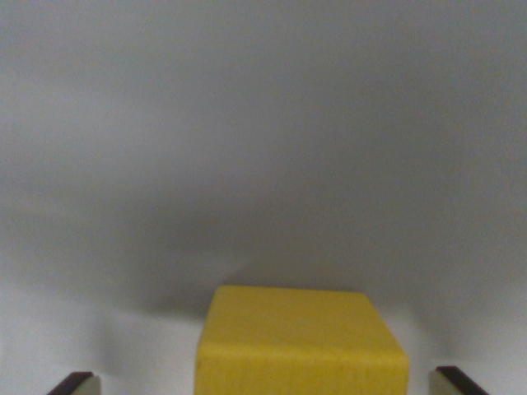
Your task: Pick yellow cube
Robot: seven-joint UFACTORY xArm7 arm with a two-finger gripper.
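A yellow cube (298,341) fills the bottom middle of the wrist view, resting on a pale grey surface (263,164). Only the tips of my gripper (268,385) show, one dark-edged fingertip (76,383) at the bottom left and the other (457,381) at the bottom right. The cube lies between them with a clear gap on each side. The jaws stand open and neither touches the cube. The cube's lower part runs off the bottom edge of the picture.
Plain grey surface stretches beyond the cube, with a soft shadow just behind it. No other objects show.
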